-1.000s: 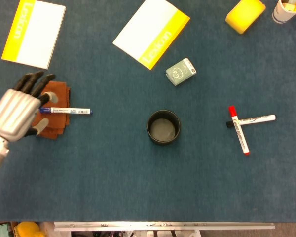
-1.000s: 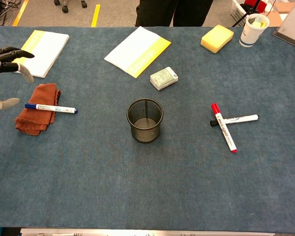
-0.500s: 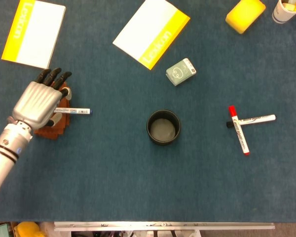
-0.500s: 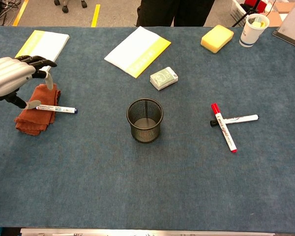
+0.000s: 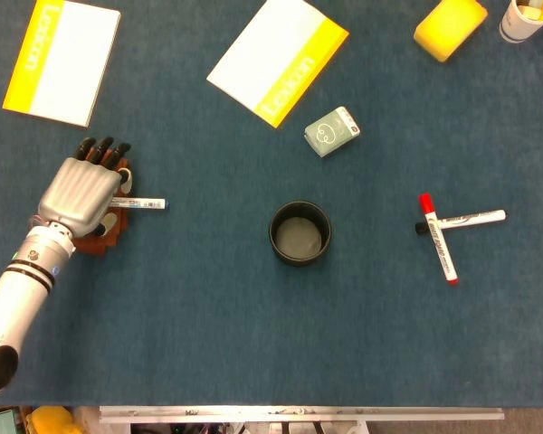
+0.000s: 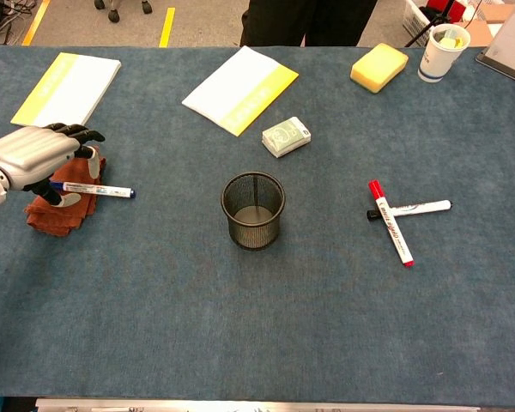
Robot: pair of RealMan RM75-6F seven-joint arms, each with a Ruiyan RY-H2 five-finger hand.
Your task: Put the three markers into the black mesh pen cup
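The silver left hand [image 5: 80, 188] with black fingers hovers low over the crumpled rust-brown cloth [image 6: 55, 210], fingers curved about the blue-capped white marker [image 6: 103, 190] lying partly across it; whether they already pinch it I cannot tell. The black mesh pen cup [image 6: 252, 210] stands upright mid-table, empty, well apart from it. The red-capped marker [image 5: 438, 239] and black-capped marker [image 5: 463, 220] lie crossed further right, likely untouched. The right hand is out of sight.
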